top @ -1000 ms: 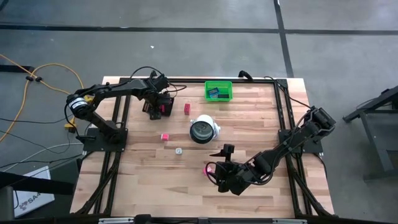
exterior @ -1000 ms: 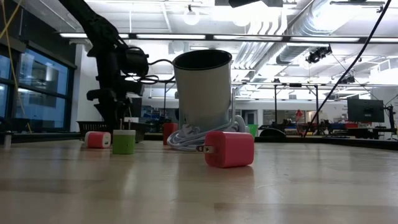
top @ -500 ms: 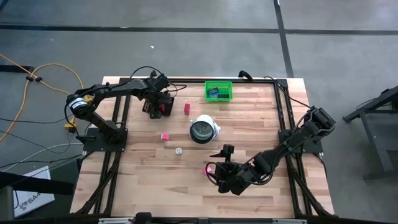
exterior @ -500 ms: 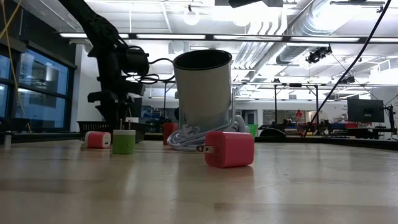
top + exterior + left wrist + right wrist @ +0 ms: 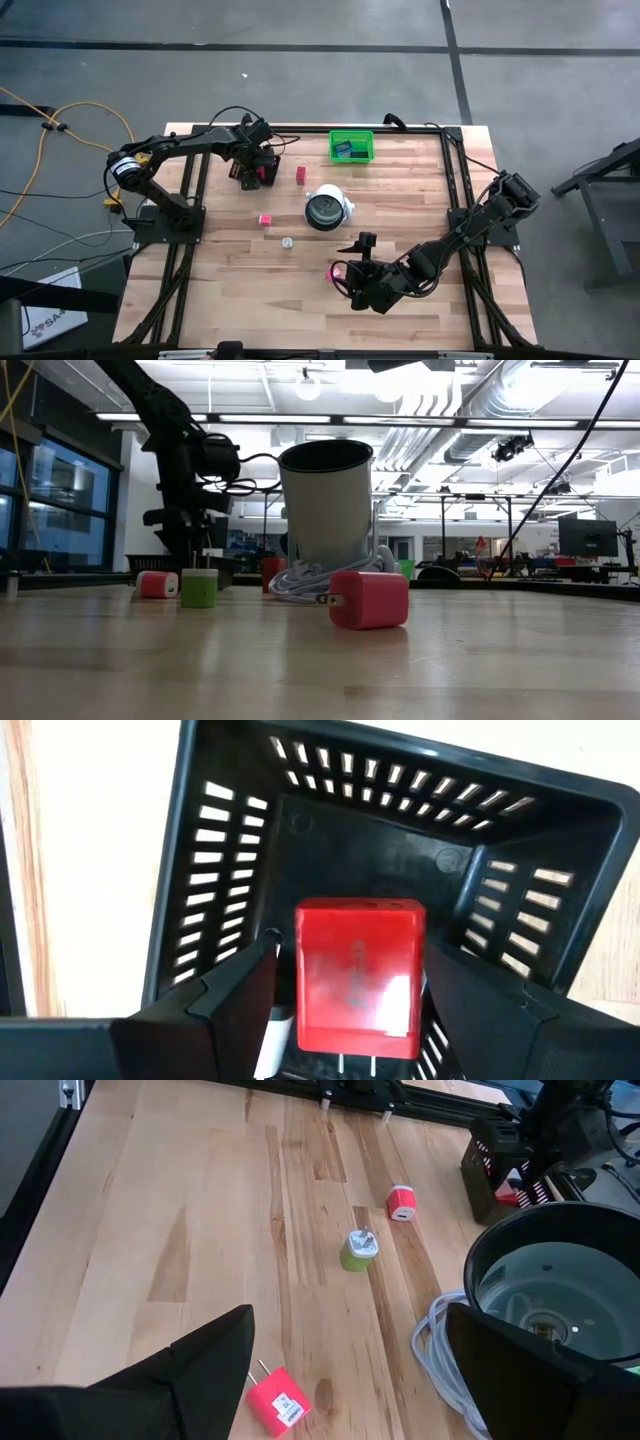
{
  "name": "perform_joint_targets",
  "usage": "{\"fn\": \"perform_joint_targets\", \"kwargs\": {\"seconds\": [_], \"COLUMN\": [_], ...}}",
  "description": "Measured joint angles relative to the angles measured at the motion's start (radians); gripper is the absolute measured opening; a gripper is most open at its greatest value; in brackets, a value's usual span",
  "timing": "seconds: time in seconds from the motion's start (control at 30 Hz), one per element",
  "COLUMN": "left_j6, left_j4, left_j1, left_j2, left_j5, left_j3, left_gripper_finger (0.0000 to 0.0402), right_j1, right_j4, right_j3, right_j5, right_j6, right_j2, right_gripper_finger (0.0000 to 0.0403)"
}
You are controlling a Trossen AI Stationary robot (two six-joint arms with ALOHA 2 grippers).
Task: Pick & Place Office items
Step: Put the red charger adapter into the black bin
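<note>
The left pincer [image 5: 345, 1010] hangs over the black mesh tray [image 5: 230, 850], its fingers [image 5: 235, 990] spread to either side of a red block [image 5: 358, 975]. A thin gap shows on each flank, so it no longer grips. The left wrist view shows this block inside the tray; from above the arm hides part of it. The right pincer [image 5: 345, 1370] stands wide open and empty, well away from the tray. Its wrist view shows a pink block [image 5: 279, 1400] just before it, then a green block [image 5: 356, 1250] and another pink one [image 5: 401, 1202] nearer the tray. The white cup [image 5: 326, 208] stands mid-table [image 5: 250, 300]; the green bin [image 5: 352, 146] sits beyond it.
</note>
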Motion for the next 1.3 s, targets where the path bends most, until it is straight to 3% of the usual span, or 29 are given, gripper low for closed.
{"fn": "perform_joint_targets", "kwargs": {"seconds": [0.33,0.63,1.0,1.3], "left_j6": [-0.003,0.015,-0.079,-0.127], "left_j4": [0.000,-0.003,-0.004,-0.002], "left_j1": [-0.003,-0.080,-0.190,-0.268], "left_j2": [0.000,-0.060,-0.183,-0.279], "left_j5": [-0.008,-0.180,-0.181,-0.180], "left_j3": [0.000,0.000,0.000,0.000], "left_gripper_finger": [0.0247,0.0247,0.0247,0.0247], "right_j1": [0.000,0.000,-0.002,-0.019], "right_j4": [0.000,0.000,-0.003,-0.127], "right_j3": [0.000,0.000,0.000,0.000], "right_j5": [-0.001,-0.001,0.001,0.006], "right_j6": [0.000,0.000,0.058,0.130], "right_j2": [0.000,0.000,0.000,-0.070], "right_gripper_finger": [0.0317,0.0317,0.0317,0.0317]}}
